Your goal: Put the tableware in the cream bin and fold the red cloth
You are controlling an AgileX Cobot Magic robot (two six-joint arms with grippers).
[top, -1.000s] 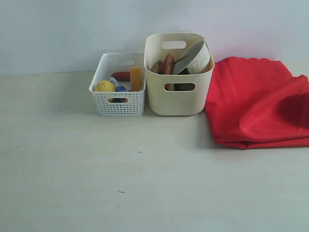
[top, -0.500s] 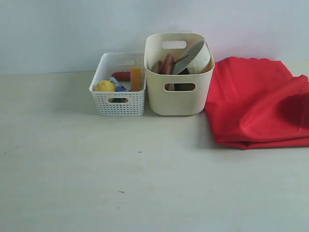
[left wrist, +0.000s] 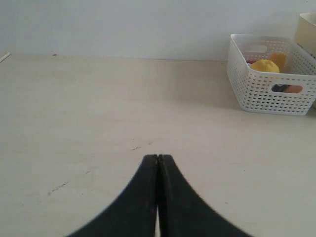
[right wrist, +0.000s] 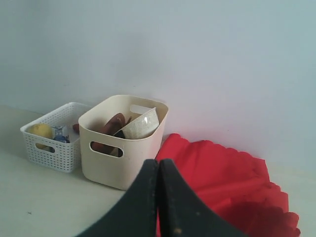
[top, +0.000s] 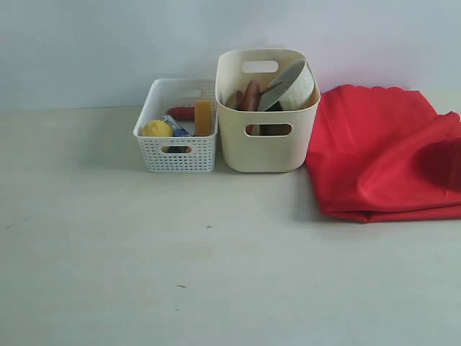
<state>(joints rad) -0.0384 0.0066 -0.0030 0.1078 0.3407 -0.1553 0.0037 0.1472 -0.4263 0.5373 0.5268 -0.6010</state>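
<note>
While both pincers rest shut and empty, the stock reads thus. Item one, my left pincer [left wrist: 158, 157]: tips pressed together, nothing between them, well above bare table [top: 216, 274]. Item two, my right pincer [right wrist: 158, 161]: likewise closed on nothing, facing the cream bin [top: 266, 151]. Item three, tableware: a pale bowl [top: 299, 90] and brown pieces [top: 250, 95] stand inside the cream bin; none shows loose on the table. Item four, red cloth [top: 382, 158]: lying in folded layers just beside the bin, scalloped edge toward the wall [top: 108, 43]. Judgement: task looks all but done; any last tidy of the fold wants a light pinch at one corner, drawn flat, without nudging the bin. Surface: pale, matt tabletop, a few small dark specks. Room: plain light wall; a white perforated basket [top: 176, 155] of food sits just beside the bin, touching or not I cannot tell.
</note>
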